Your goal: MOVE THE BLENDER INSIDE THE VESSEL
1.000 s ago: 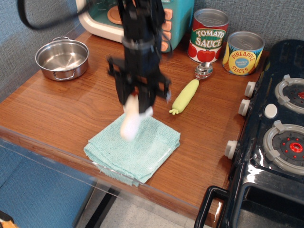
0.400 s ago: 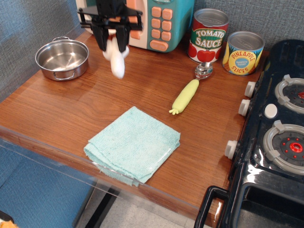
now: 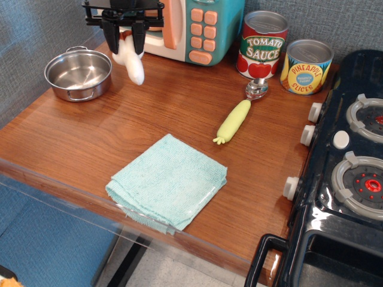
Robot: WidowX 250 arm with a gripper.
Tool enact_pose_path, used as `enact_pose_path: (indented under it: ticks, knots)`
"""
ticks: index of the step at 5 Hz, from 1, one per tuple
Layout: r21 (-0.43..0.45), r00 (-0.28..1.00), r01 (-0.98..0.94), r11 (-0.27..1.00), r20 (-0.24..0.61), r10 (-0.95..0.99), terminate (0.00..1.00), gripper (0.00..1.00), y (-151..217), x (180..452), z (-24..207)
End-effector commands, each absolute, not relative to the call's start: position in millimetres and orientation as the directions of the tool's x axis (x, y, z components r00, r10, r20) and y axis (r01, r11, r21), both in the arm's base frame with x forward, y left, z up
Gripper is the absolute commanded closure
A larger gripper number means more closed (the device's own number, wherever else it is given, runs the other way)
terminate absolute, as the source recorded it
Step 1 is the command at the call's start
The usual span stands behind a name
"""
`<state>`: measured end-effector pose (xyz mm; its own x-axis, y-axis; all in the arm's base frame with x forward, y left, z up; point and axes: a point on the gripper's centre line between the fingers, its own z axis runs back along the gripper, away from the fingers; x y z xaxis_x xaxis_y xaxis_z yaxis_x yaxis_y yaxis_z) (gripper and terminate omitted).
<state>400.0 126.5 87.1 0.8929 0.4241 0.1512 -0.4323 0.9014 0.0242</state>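
One view shows it all: the gripper [image 3: 124, 37] clamps the blender [image 3: 133, 64], its white stem hanging clear above the wooden table [image 3: 90, 131], just right of the empty vessel [image 3: 78, 74], with a teal cloth [image 3: 169, 188] well apart.

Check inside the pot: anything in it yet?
The pot shows a bare steel floor; the near wall hides a sliver of it. The blender hangs from the gripper, to the pot's right.

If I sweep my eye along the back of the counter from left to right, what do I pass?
Steel pot → gripper holding the blender → toy microwave → tomato sauce can → pineapple slices can → toy stove.
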Motion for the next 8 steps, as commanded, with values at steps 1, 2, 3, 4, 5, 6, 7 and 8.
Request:
enact_pose_path:
  ticks: [1, 2, 3, 4, 5, 6, 7, 8]
  knots:
    - [0.013, 0.814, -0.55, 0.835, 0.232, 0.532, 0.0, 1.0, 176, 378, 123]
    - [0.018, 0.773, -0.612, 0.791, 0.225, 0.593, 0.0, 1.0, 198, 372, 124]
    - [0.008, 0.733, -0.662, 0.749, 0.214, 0.645, 0.0, 1.0, 214, 363, 123]
    - [0.031, 0.718, -0.686, 0.727, 0.192, 0.669, 0.0, 0.0, 220, 362, 121]
    - [0.05, 0.717, -0.69, 0.722, 0.184, 0.673, 0.0, 0.0, 220, 362, 121]
    - [0.066, 0.711, -0.698, 0.713, 0.18, 0.679, 0.0, 0.0, 221, 361, 122]
    - [0.088, 0.728, -0.683, 0.726, 0.173, 0.664, 0.0, 0.0, 215, 363, 125]
    - [0.113, 0.786, -0.612, 0.782, 0.192, 0.588, 0.0, 0.0, 203, 371, 124]
